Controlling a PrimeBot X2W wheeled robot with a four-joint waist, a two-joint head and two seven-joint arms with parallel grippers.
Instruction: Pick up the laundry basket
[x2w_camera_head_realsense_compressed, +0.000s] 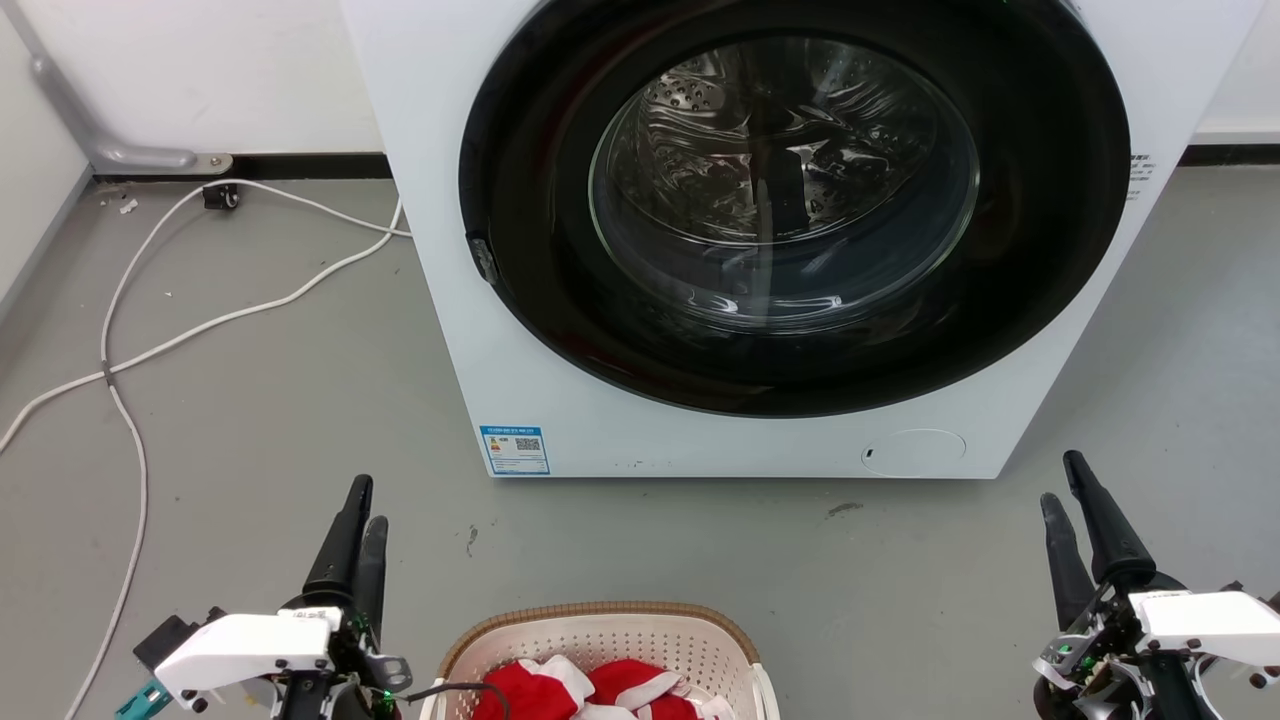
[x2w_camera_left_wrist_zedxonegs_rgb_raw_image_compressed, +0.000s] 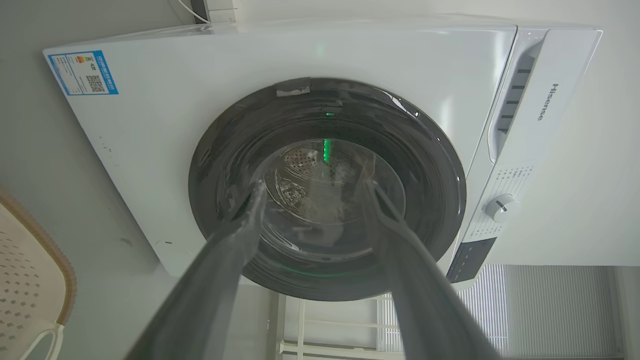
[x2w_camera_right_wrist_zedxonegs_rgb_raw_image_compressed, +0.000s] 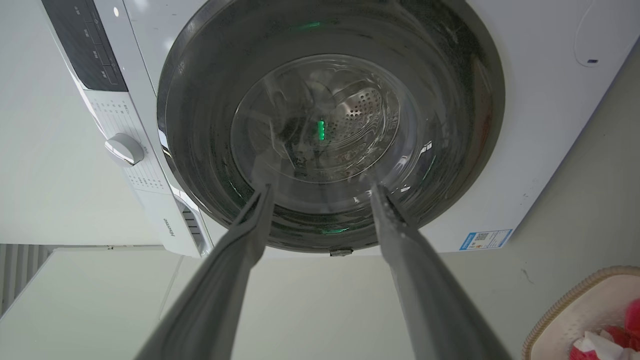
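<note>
Looking barely started: the laundry basket (x2w_camera_head_realsense_compressed: 600, 645) sits on the floor (x2w_camera_head_realsense_compressed: 250, 400) at 6 o'clock in the head view, left end effector (x2w_camera_head_realsense_compressed: 368, 505) at 8 o'clock and right end effector (x2w_camera_head_realsense_compressed: 1060, 480) at 4 o'clock both released and empty, so the whole grab's left.

Left gripper (x2w_camera_head_realsense_compressed: 368, 503), two long dark fingers (x2w_camera_left_wrist_zedxonegs_rgb_raw_image_compressed: 230, 250) on a white blocky left wrist housing (x2w_camera_head_realsense_compressed: 250, 645), sits just left of the cream-white perforated plastic laundry basket with brown woven-look rim (x2w_camera_head_realsense_compressed: 600, 612), pointing forward past its far edge, fingers spread apart, nothing between them. Right gripper (x2w_camera_head_realsense_compressed: 1060, 478), same long dark fingers on a white right wrist housing (x2w_camera_head_realsense_compressed: 1205, 612), is well apart to the basket's right, also pointing forward, jaws wide, empty. Neither gripper touches the basket.
</note>
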